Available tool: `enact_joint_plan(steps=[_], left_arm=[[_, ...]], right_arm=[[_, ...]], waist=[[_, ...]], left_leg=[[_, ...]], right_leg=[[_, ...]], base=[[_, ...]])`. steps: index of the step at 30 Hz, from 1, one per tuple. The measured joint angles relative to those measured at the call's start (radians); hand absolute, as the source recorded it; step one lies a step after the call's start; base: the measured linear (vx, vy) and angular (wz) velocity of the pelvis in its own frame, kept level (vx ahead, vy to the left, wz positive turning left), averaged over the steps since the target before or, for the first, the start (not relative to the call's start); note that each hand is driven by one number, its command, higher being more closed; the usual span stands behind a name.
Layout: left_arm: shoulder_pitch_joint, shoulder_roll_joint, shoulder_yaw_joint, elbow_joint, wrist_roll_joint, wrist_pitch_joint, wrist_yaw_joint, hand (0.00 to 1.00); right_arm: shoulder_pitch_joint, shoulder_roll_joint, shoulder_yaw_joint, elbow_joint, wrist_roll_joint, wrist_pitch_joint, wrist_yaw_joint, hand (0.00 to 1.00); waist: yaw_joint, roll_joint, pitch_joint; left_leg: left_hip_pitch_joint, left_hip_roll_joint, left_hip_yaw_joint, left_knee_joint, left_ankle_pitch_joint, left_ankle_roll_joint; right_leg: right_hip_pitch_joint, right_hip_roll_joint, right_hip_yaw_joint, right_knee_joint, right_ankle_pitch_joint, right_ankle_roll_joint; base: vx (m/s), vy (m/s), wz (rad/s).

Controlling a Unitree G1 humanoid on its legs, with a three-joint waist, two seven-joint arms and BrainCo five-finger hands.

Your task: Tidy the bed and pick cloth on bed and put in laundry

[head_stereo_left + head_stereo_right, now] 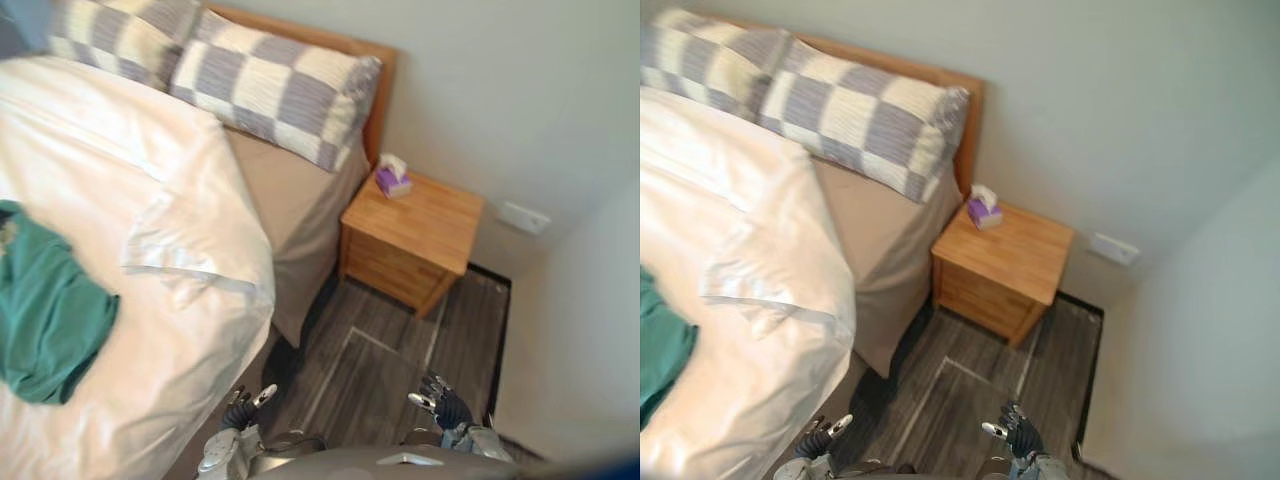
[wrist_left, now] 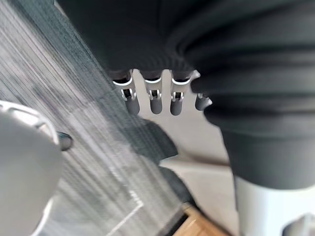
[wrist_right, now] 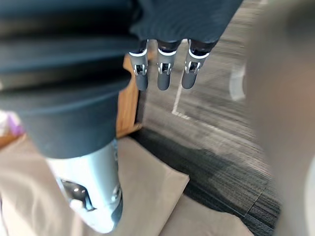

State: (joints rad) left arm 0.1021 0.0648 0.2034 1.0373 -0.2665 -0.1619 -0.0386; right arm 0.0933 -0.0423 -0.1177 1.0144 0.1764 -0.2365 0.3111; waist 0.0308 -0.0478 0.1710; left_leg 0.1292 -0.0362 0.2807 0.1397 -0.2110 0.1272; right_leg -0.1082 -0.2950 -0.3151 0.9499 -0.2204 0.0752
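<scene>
Left eye view: crumpled green cloth (image 1: 48, 312).

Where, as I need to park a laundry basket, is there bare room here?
The floor is bare between the duvet, the nightstand and the wall. Most of the nightstand's top is free; a tissue box takes the corner by the pillows. A tan sheet strip lies bare between duvet and pillows. The green cloth crowds the duvet's left part.
</scene>
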Motion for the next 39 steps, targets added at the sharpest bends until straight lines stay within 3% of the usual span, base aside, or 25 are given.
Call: enact_joint_plan(steps=[2, 4, 5, 6, 7, 8, 10, 13, 16, 18, 20, 21, 22, 23, 25, 26, 28, 30, 34, 36, 37, 39], left_arm=[[0.0, -0.013, 0.0, 0.002, -0.02, -0.002, -0.001, 0.0], [-0.003, -0.02, 0.004, -0.003, -0.037, -0.01, -0.001, 0.0], [-0.004, -0.021, 0.004, -0.003, -0.036, -0.014, -0.001, 0.0], [-0.004, -0.017, 0.011, -0.006, -0.035, -0.023, -0.001, 0.0], [-0.007, -0.023, 0.035, 0.005, -0.027, -0.02, 0.003, 0.0], [0.0, -0.037, 0.044, -0.001, -0.025, -0.021, 0.002, 0.0], [0.024, -0.083, 0.095, -0.02, -0.018, -0.025, 0.004, 0.0], [0.03, -0.097, 0.134, -0.03, -0.014, -0.027, 0.004, 0.0], [0.041, -0.097, 0.172, -0.062, 0.001, -0.029, 0.014, 0.0], [0.046, -0.097, 0.173, -0.078, -0.003, -0.029, 0.015, 0.0], [0.039, -0.094, 0.169, -0.083, -0.028, -0.032, 0.015, 0.0], [0.04, -0.096, 0.164, -0.081, -0.032, -0.038, 0.015, 0.0], [0.041, -0.106, 0.149, -0.08, -0.039, -0.045, 0.015, 0.0], [0.042, -0.111, 0.144, -0.08, -0.039, -0.05, 0.015, 0.0], [0.047, -0.121, 0.117, -0.065, -0.041, -0.081, 0.015, 0.0], [0.043, -0.119, 0.115, -0.061, -0.046, -0.087, 0.015, 0.0], [0.04, -0.088, 0.111, -0.069, -0.055, -0.097, 0.015, 0.0], [0.038, -0.078, 0.111, -0.072, -0.057, -0.097, 0.016, 0.0], [0.037, -0.066, 0.078, -0.063, -0.032, -0.08, 0.017, 0.0], [0.037, -0.049, 0.034, -0.053, -0.015, -0.067, 0.015, 0.0], [0.036, -0.042, 0.013, -0.039, -0.013, -0.058, 0.014, 0.0], [0.029, -0.015, -0.025, -0.034, 0.015, -0.042, 0.007, 0.0]], right_arm=[[0.0, -0.005, 0.005, -0.009, 0.01, -0.008, -0.001, 0.0], [0.005, -0.005, 0.009, -0.015, 0.037, -0.011, 0.0, 0.0], [0.006, -0.003, 0.013, -0.015, 0.039, -0.012, 0.0, 0.0], [0.007, 0.007, 0.038, -0.015, 0.039, -0.013, 0.0, 0.0], [0.002, -0.01, 0.056, -0.014, 0.033, -0.017, 0.005, 0.0], [0.001, -0.021, 0.066, -0.014, 0.035, -0.02, 0.002, 0.0], [-0.022, -0.05, 0.16, -0.012, 0.037, -0.032, -0.002, 0.0], [-0.088, -0.017, 0.317, -0.006, 0.04, -0.034, 0.007, 0.0], [-0.14, 0.042, 0.365, 0.005, 0.059, -0.027, 0.024, 0.0], [-0.153, 0.059, 0.364, 0.005, 0.071, -0.009, 0.024, 0.0], [-0.153, 0.061, 0.363, 0.003, 0.095, 0.028, -0.004, 0.0], [-0.145, 0.056, 0.362, 0.004, 0.102, 0.038, -0.012, 0.0], [-0.131, 0.036, 0.361, 0.004, 0.115, 0.055, -0.025, 0.0], [-0.126, 0.027, 0.361, 0.007, 0.115, 0.062, -0.03, 0.0], [-0.114, -0.001, 0.355, 0.018, 0.112, 0.072, -0.038, 0.0], [-0.118, 0.001, 0.351, 0.036, 0.111, 0.074, -0.04, 0.0], [-0.114, 0.019, 0.338, 0.046, 0.09, 0.076, -0.036, 0.0], [-0.114, 0.03, 0.318, 0.05, 0.084, 0.076, -0.037, 0.0], [-0.114, 0.029, 0.262, 0.057, 0.084, 0.074, -0.042, 0.0], [-0.113, 0.029, 0.231, 0.068, 0.086, 0.075, -0.056, 0.0], [-0.11, 0.025, 0.208, 0.071, 0.087, 0.075, -0.065, 0.0], [-0.11, 0.028, 0.174, 0.084, 0.089, 0.077, -0.082, 0.0]], waist=[[-0.015, 0.016, 0.001], [-0.015, 0.021, 0.0], [-0.014, 0.019, 0.0], [-0.012, -0.001, -0.005], [-0.012, 0.005, -0.002], [-0.006, 0.011, -0.005], [0.009, 0.056, -0.019], [0.019, 0.061, -0.025], [0.043, 0.024, -0.042], [0.041, 0.019, -0.043], [0.033, 0.009, -0.024], [0.034, 0.018, -0.022], [0.034, 0.044, -0.016], [0.031, 0.053, -0.014], [0.026, 0.084, -0.017], [0.03, 0.077, -0.017], [0.038, 0.024, -0.008], [0.039, -0.002, -0.015], [0.029, -0.001, -0.02], [0.015, -0.003, -0.03], [0.011, 0.0, -0.036], [-0.011, -0.013, -0.03]], left_leg=[[0.003, 0.021, -0.099, 0.001, -0.002, -0.012], [-0.006, 0.039, -0.233, 0.003, -0.007, -0.047], [-0.01, 0.039, -0.268, 0.004, -0.01, -0.055], [-0.026, 0.025, -0.326, 0.015, -0.022, -0.079], [-0.036, 0.027, -0.355, 0.042, -0.029, -0.11], [-0.037, 0.036, -0.338, 0.041, -0.021, -0.121], [-0.023, 0.08, -0.353, 0.014, -0.009, -0.146], [0.018, 0.119, -0.362, -0.027, 0.027, -0.177], [0.003, 0.124, -0.305, -0.009, 0.074, -0.185], [-0.059, 0.111, -0.249, 0.084, 0.078, -0.189], [-0.183, 0.123, -0.11, 0.309, 0.059, -0.204], [-0.203, 0.152, -0.045, 0.352, 0.042, -0.206], [-0.225, 0.204, 0.051, 0.381, 0.019, -0.211], [-0.229, 0.217, 0.082, 0.362, 0.019, -0.21], [-0.22, 0.226, 0.118, 0.163, 0.085, -0.188], [-0.207, 0.204, 0.121, 0.132, 0.093, -0.175], [-0.18, 0.147, 0.14, 0.04, 0.129, -0.158], [-0.162, 0.118, 0.149, 0.012, 0.14, -0.148], [-0.128, 0.055, 0.139, -0.042, 0.14, -0.129], [-0.103, 0.013, 0.112, -0.124, 0.172, -0.119], [-0.065, -0.013, 0.09, -0.227, 0.225, -0.111], [-0.061, -0.029, 0.039, -0.245, 0.235, -0.107]], right_leg=[[-0.035, 0.036, 0.02, -0.185, -0.017, 0.0], [-0.044, 0.12, 0.159, -0.477, -0.003, 0.006], [-0.041, 0.138, 0.201, -0.542, 0.012, 0.007], [-0.018, 0.157, 0.297, -0.698, 0.045, 0.011], [0.013, 0.161, 0.287, -0.712, 0.098, 0.006], [0.015, 0.164, 0.27, -0.699, 0.097, 0.01], [0.017, 0.188, 0.238, -0.638, 0.076, -0.012], [0.072, 0.211, 0.195, -0.636, 0.055, -0.045], [0.106, 0.197, 0.155, -0.655, 0.037, -0.057], [0.135, 0.17, 0.114, -0.694, 0.035, -0.054], [0.2, 0.133, 0.046, -0.765, 0.035, -0.055], [0.218, 0.134, 0.03, -0.782, 0.035, -0.055], [0.252, 0.134, 0.003, -0.802, 0.031, -0.052], [0.261, 0.131, -0.006, -0.809, 0.03, -0.049], [0.255, 0.13, -0.014, -0.808, 0.016, -0.01], [0.256, 0.119, -0.006, -0.811, 0.016, 0.001], [0.256, 0.089, -0.004, -0.835, 0.031, 0.022], [0.256, 0.067, -0.004, -0.839, 0.038, 0.033], [0.263, 0.019, -0.015, -0.826, 0.006, 0.057], [0.265, 0.002, -0.035, -0.823, -0.014, 0.07], [0.27, -0.004, -0.05, -0.824, -0.015, 0.071], [0.299, -0.005, -0.076, -0.823, -0.009, 0.081]], base=[[0.23, -0.229, 1.63], [0.24, -0.289, 1.65], [0.27, -0.4, 1.63], [0.32, -0.474, 1.62], [0.33, -0.456, 1.47], [0.28, -0.304, 1.2], [0.28, -0.235, 0.74], [0.2, -0.184, 0.68], [0.14, -0.121, 0.58], [0.06, -0.067, 0.68], [0.01, -0.031, 0.77], [0.03, -0.008, 0.72], [0.04, 0.012, 0.5], [0.04, 0.078, 0.51], [0.01, 0.182, 0.3], [0.04, 0.22, 0.16], [0.08, 0.186, 0.08], [0.08, 0.125, -0.05], [0.07, 0.109, 0.09], [0.1, 0.074, 0.39], [0.11, 0.026, 0.52], [0.14, -0.031, 0.77]])
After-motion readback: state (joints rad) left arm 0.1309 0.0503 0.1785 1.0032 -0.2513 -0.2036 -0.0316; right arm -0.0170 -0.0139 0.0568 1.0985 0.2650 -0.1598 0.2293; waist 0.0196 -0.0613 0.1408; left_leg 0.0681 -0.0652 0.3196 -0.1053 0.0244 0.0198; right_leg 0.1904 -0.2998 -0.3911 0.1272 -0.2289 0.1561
